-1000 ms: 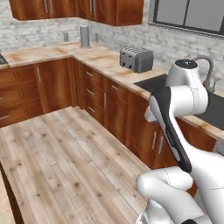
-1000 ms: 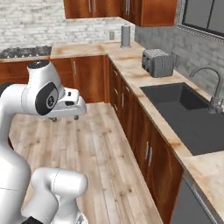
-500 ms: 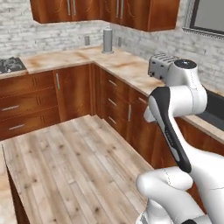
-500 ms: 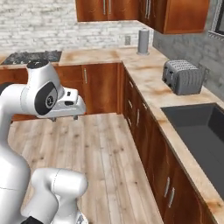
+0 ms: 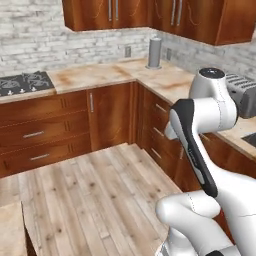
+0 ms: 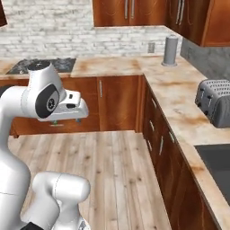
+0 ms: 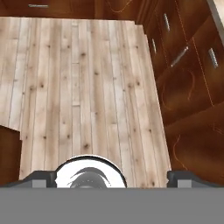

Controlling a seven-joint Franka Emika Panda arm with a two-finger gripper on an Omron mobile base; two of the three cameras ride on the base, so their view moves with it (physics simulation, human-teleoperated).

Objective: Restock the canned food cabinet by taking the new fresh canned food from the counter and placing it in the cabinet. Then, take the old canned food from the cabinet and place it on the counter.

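The gripper [image 7: 112, 177] hangs over bare plank floor [image 7: 83, 78], its finger tips spread wide with nothing between them. Base cabinets [image 5: 55, 130] and an L-shaped worktop [image 6: 179, 103] carrying a toaster [image 6: 215, 101], a grey canister [image 6: 170, 50] and a cooktop [image 5: 22, 82] lie ahead. A pale stone corner [image 5: 10, 230] at lower left in the left base view may be the counter. I cannot tell which way the cans or their cabinet lie, so judging any reach is premature.

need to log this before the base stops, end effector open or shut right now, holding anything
End effector: open, finger tips set wide apart, nothing between them; it looks down at the wood floor.
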